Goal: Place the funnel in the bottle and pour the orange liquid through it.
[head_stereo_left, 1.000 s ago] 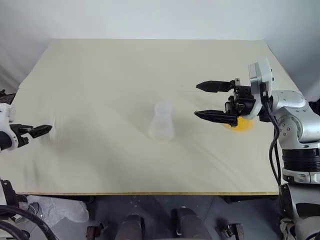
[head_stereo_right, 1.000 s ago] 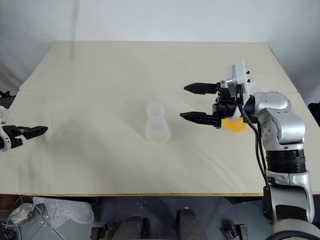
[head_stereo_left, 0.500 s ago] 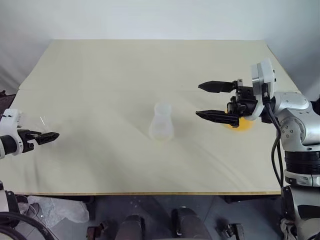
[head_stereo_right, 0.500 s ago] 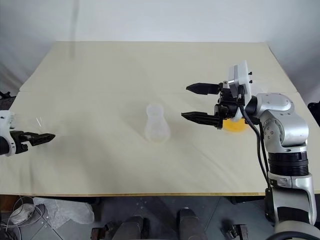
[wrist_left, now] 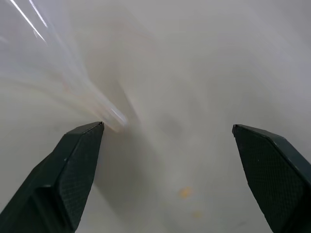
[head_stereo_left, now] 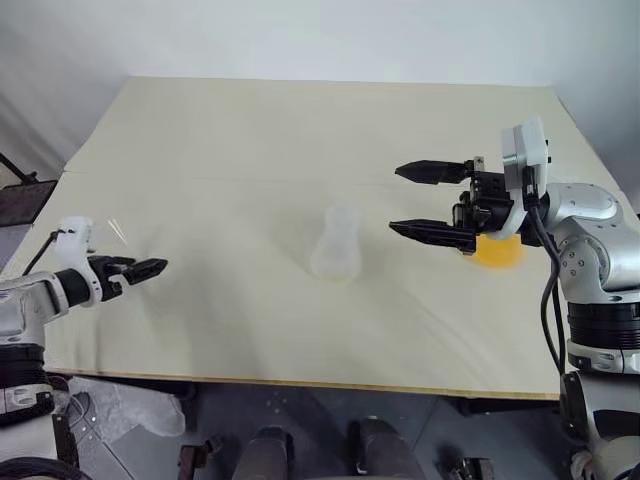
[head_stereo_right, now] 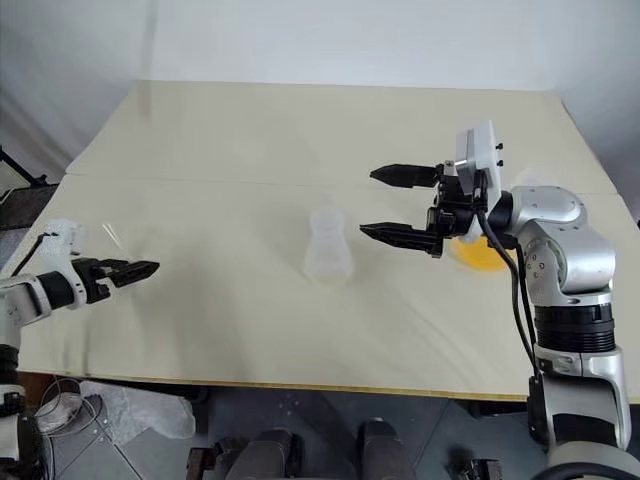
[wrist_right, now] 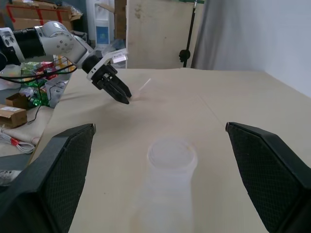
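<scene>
Nothing is done yet. My left gripper (head_stereo_left: 152,267) is spread wide beside the funnel (wrist_left: 58,82) at the table's left; my right gripper (head_stereo_left: 432,201), spread and empty, hovers between the central bottle (head_stereo_left: 337,245) and the orange liquid (head_stereo_left: 498,251).

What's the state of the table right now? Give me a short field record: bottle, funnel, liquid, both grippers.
bottle: clear flask, upright mid-table, mouth open, nothing in it
funnel: faint clear shape beside the left gripper's fingers; contact unclear
orange liquid: yellow-orange patch on the table's right side, partly behind the right gripper; its container is too clear to make out
left gripper: open, low over the table's left edge, pointing toward the bottle
right gripper: open, empty, held above the table right of the bottle
table: cream surface
</scene>
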Motion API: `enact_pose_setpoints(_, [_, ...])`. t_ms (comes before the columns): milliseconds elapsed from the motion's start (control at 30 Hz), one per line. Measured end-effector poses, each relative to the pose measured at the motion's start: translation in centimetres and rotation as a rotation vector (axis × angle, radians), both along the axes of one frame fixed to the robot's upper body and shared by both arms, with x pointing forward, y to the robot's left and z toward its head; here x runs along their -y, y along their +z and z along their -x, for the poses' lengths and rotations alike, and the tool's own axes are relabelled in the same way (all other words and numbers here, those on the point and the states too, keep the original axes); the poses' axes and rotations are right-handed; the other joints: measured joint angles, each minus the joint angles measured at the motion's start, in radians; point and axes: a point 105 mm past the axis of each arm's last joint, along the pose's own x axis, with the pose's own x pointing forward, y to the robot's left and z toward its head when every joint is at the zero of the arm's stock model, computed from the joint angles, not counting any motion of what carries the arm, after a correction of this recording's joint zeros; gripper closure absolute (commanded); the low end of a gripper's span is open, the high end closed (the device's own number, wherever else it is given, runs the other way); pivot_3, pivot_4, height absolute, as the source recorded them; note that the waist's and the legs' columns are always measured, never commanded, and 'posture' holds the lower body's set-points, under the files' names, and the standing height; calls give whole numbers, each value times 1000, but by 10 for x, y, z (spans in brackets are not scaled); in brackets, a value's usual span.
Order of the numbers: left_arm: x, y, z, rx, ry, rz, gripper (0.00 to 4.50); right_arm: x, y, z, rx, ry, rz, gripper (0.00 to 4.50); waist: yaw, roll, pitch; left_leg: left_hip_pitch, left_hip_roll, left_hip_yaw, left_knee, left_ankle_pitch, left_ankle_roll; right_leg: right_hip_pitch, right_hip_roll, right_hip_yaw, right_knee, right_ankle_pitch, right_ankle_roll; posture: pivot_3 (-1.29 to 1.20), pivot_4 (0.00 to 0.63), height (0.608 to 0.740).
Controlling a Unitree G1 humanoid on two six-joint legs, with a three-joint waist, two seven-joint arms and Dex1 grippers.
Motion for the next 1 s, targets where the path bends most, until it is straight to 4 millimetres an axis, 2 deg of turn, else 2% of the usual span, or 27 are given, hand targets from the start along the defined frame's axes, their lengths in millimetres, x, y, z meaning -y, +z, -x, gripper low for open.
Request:
enact_pose_setpoints(333, [26, 3, -18, 60, 5, 40, 9, -4, -1, 0, 1, 6, -11, 0, 3, 0, 0, 0, -1, -1, 1, 1, 1, 2, 0, -2, -2, 1, 1, 0, 150, 740])
enact_pose_setpoints(567, [7, 11, -12, 66, 25, -6, 9, -3, -4, -1, -7, -5, -14, 0, -14, -1, 0, 0, 0, -1, 0, 1, 1, 1, 0, -2, -2, 1, 1, 0, 150, 740])
enact_pose_setpoints(700, [-2, 26, -22, 130, 67, -25, 9, -3, -5, -1, -9, -6, -18, 0, -22, -1, 1, 0, 0, -1, 0, 1, 1, 2, 0, -2, -3, 1, 1, 0, 150, 740])
enact_pose_setpoints(900, [1, 37, -35, 181, 58, -52, 9, -5, -5, -1, -9, -4, -26, 0, -24, -1, 1, 0, 0, -1, 0, 1, 1, 2, 0, -2, -3, 1, 1, 0, 150, 740])
enact_pose_setpoints(1000, [7, 32, -40, 158, 25, -74, 9, -5, -5, -1, -9, -7, -25, 0, -26, -1, 1, 0, 0, -1, 0, 1, 1, 1, 0, -2, -2, 1, 1, 0, 150, 740])
